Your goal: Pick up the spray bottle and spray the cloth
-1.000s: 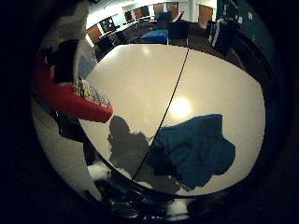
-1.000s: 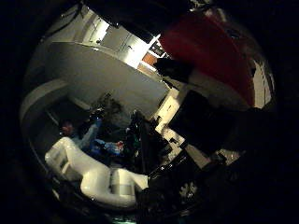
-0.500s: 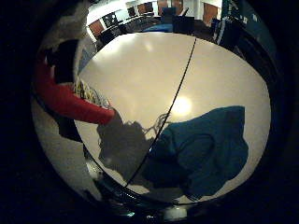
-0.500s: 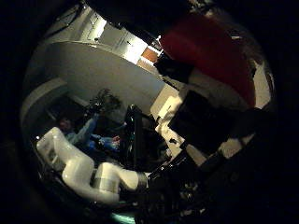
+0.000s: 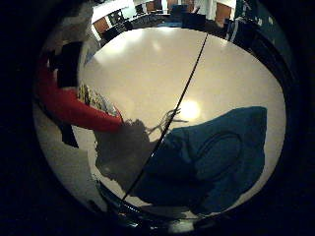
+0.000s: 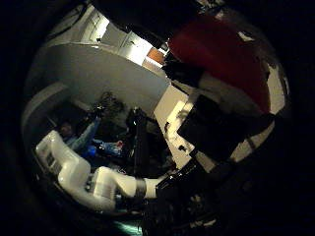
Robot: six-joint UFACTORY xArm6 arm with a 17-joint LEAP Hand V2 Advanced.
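The red spray bottle lies close against the palm of my right hand. Dark fingers curl round it, and it is held above the white table. In the thumb side view the bottle's red body fills the part nearest the palm, with black and white parts under it. The dark teal cloth lies crumpled on the table below the hand, beside the shadow of the bottle and the hand.
A dark seam runs across the tabletop past the cloth. Chairs and desks stand beyond the table's far edge. The thumb side view shows the white arm and room walls.
The whole little finger side picture has shifted. The cloth and the shadow now look larger and closer, so the hand has come nearer the table over the cloth. The bottle stays in the hand.
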